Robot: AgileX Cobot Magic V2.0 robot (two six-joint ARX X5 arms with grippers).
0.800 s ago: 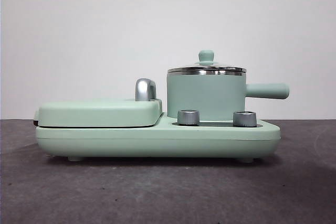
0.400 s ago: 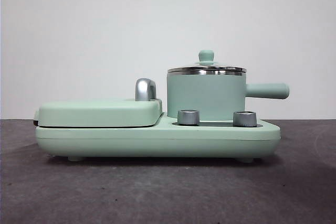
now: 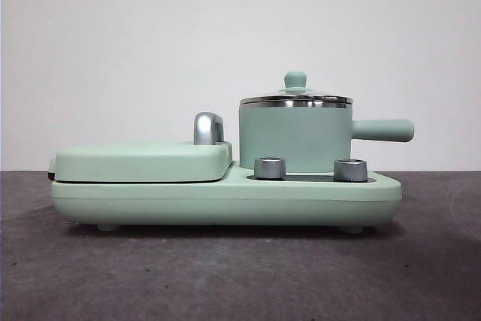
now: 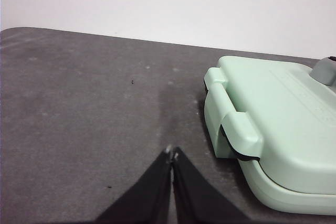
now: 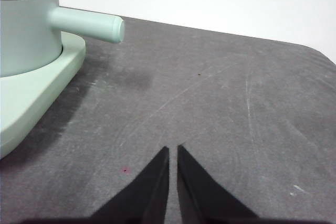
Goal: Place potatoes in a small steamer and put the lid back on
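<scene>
The pot [image 3: 294,137] sits on the right half of a mint-green cooker base [image 3: 225,199], with the glass lid [image 3: 295,98] seated on its steel rim and the small green knob on top. Its straight handle [image 3: 382,130] points out to the right in the front view. On the left half of the base lies the flat griddle cover [image 3: 143,162], closed, with a chrome handle [image 3: 207,128] rising behind it, and two metal dials [image 3: 270,168] stand on the base in front of the pot. No potato shows in any view; the front view cannot show whether one lies inside the pot.

Neither arm appears in the front view; only the wrist cameras show them. The left gripper [image 4: 171,153] hangs over bare dark tabletop [image 4: 79,114], its jaws pressed together at the tips and clasping nothing. The end of the griddle cover, with its hinge bracket [image 4: 231,124], lies just off to one side of it, a detail the front view hides.

The right gripper [image 5: 173,150] also hovers over bare table, its jaws nearly closed with only a thin slit between them, empty. The pot's handle tip lies ahead of it and off to one side, well apart, with the edge of the base below.
</scene>
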